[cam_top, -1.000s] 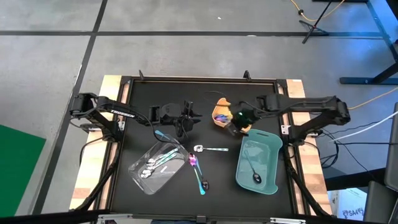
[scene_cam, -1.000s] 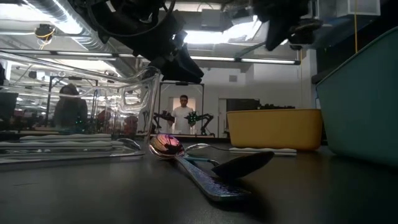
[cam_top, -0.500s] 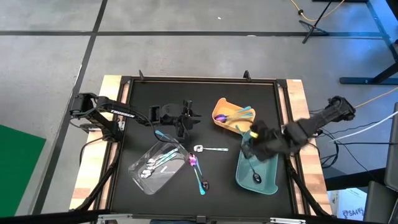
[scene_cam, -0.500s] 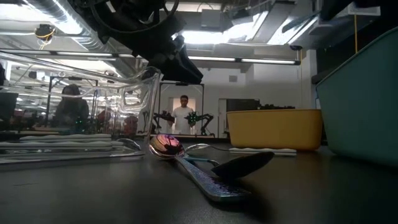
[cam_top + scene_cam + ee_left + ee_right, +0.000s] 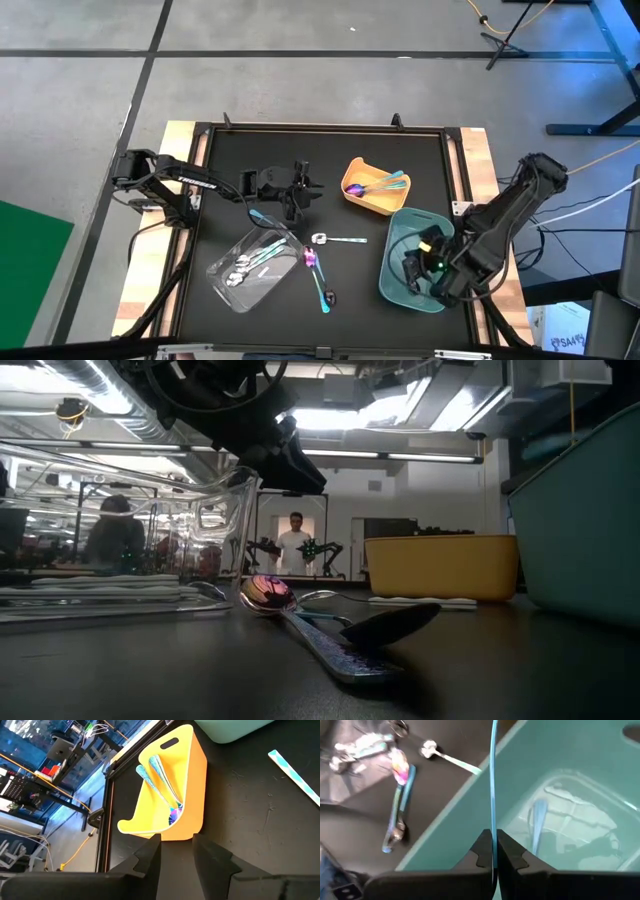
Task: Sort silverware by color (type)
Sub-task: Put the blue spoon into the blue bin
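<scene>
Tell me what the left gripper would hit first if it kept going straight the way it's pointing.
Probably the yellow tray. In the wrist view the left gripper, jaws open, aims straight at its near wall, with only bare table between. Height is unclear, so it might pass above the wall.

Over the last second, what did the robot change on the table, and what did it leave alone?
The right arm swung from the yellow tray to above the teal tray. Its tool is shut on a thin blue-handled utensil, now over that tray. The left tool stayed by the clear tray. The spoons on the mat, those in the clear tray and all three trays did not move.
</scene>
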### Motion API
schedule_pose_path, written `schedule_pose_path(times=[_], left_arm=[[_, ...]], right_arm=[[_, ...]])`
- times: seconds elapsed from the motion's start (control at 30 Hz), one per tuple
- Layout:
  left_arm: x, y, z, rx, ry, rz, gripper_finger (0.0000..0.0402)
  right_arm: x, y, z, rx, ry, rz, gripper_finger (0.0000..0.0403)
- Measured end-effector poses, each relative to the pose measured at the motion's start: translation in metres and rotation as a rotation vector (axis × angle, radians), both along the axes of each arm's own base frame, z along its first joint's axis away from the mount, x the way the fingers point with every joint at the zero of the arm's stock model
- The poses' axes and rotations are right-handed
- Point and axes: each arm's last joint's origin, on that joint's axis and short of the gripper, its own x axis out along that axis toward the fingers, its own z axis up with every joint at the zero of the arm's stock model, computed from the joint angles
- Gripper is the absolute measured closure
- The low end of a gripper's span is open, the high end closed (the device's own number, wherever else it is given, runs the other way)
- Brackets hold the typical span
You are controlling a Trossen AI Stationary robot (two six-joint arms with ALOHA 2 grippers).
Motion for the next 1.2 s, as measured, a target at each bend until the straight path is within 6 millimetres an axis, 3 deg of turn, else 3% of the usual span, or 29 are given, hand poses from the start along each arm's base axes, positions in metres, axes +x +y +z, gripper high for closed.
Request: schedule_pose_path(times=[0.37, 1.2], left_arm=[[0.000, 0.000, 0.000, 0.000, 0.000, 0.000, 0.0295], [0.000, 0.000, 0.000, -0.001, -0.001, 0.001, 0.0295]], right_arm=[[-0.010, -0.004, -0.049, 0.009, 0.056, 0.023, 0.0403], [-0.025, -0.022, -0.100, -0.030, 0.087, 0.019, 0.0403]])
